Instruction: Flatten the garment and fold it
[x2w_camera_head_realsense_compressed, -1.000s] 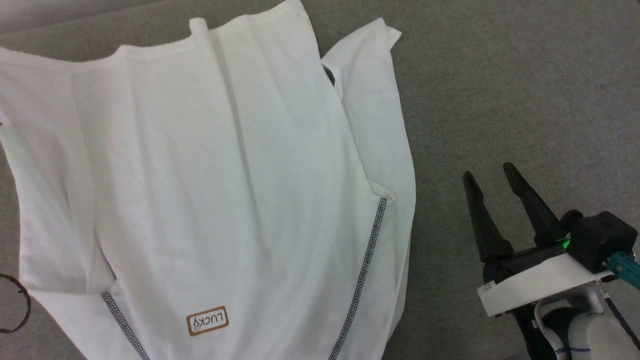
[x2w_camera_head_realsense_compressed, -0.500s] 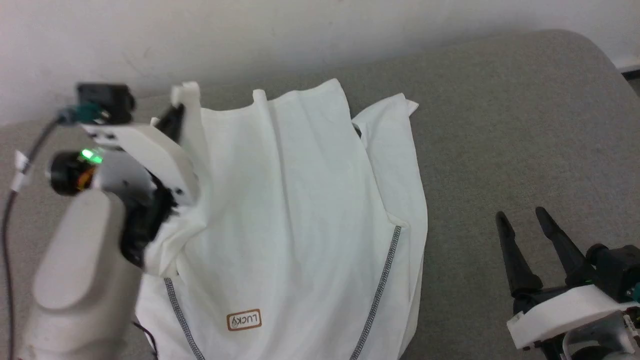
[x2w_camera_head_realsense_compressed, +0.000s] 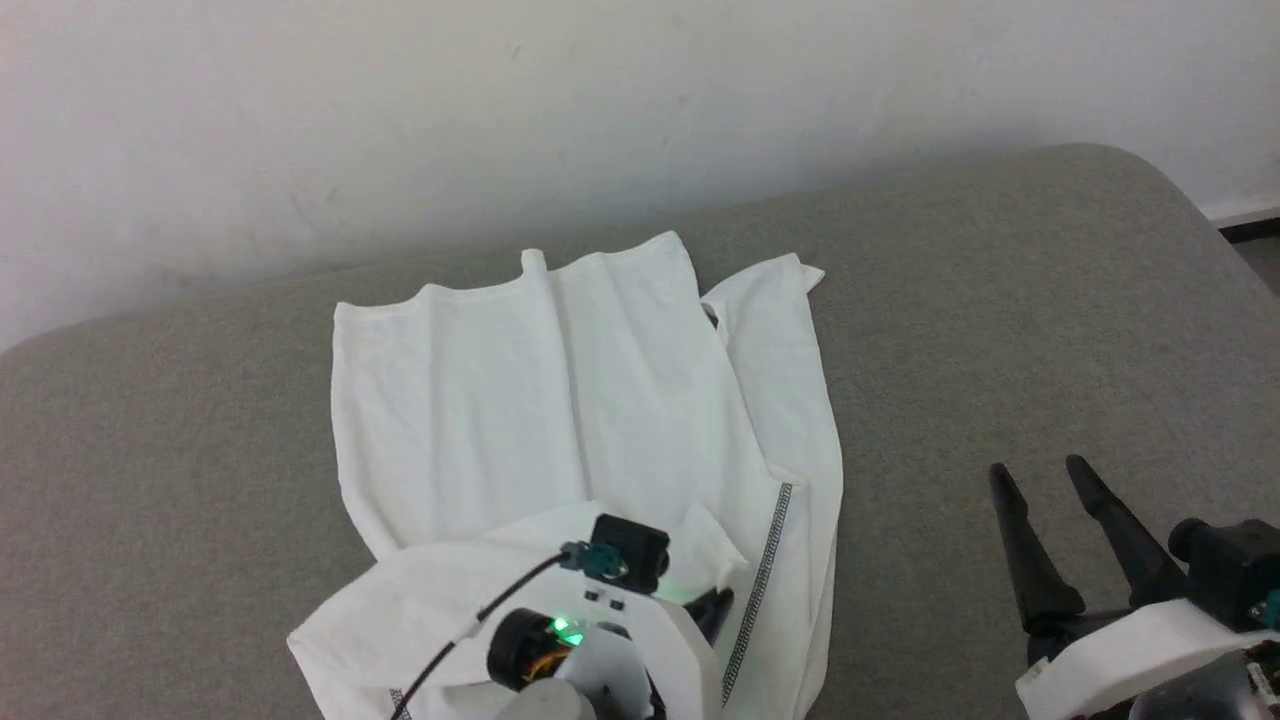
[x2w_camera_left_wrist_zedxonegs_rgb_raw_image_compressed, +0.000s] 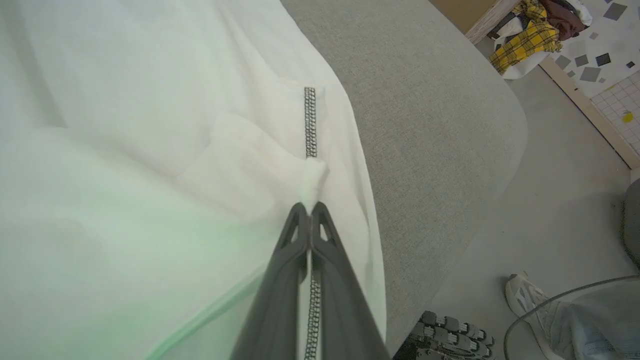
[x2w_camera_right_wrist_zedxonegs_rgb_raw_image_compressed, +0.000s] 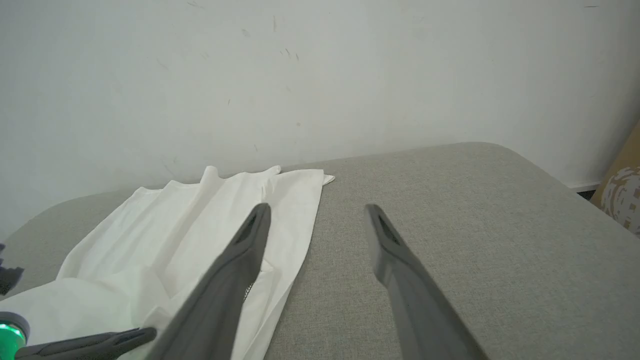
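Note:
The garment (x2w_camera_head_realsense_compressed: 560, 400), a white shirt, lies on the grey padded table (x2w_camera_head_realsense_compressed: 1000, 320). Its near part is doubled over itself in a loose fold (x2w_camera_head_realsense_compressed: 440, 590). My left gripper (x2w_camera_head_realsense_compressed: 715, 603) is low at the near middle of the head view, shut on a pinch of that white cloth (x2w_camera_left_wrist_zedxonegs_rgb_raw_image_compressed: 312, 182), just above the speckled seam stitching (x2w_camera_left_wrist_zedxonegs_rgb_raw_image_compressed: 310, 120). My right gripper (x2w_camera_head_realsense_compressed: 1035, 467) hovers open over bare table to the right of the shirt, with nothing between its fingers. In the right wrist view the right gripper (x2w_camera_right_wrist_zedxonegs_rgb_raw_image_compressed: 317, 207) points along the shirt's right edge (x2w_camera_right_wrist_zedxonegs_rgb_raw_image_compressed: 295, 225).
A pale wall (x2w_camera_head_realsense_compressed: 600, 120) stands right behind the table. The table's rounded right end (x2w_camera_left_wrist_zedxonegs_rgb_raw_image_compressed: 505, 115) drops to the floor, where a white shoe (x2w_camera_left_wrist_zedxonegs_rgb_raw_image_compressed: 520, 295) and a heap of plaid clothes (x2w_camera_left_wrist_zedxonegs_rgb_raw_image_compressed: 530, 40) lie. Bare grey table stretches to the right of the shirt.
The head camera has tilted up. My left gripper has carried its pinch of cloth from the far left edge over to the near right, folding cloth over the logo. The right gripper stays open.

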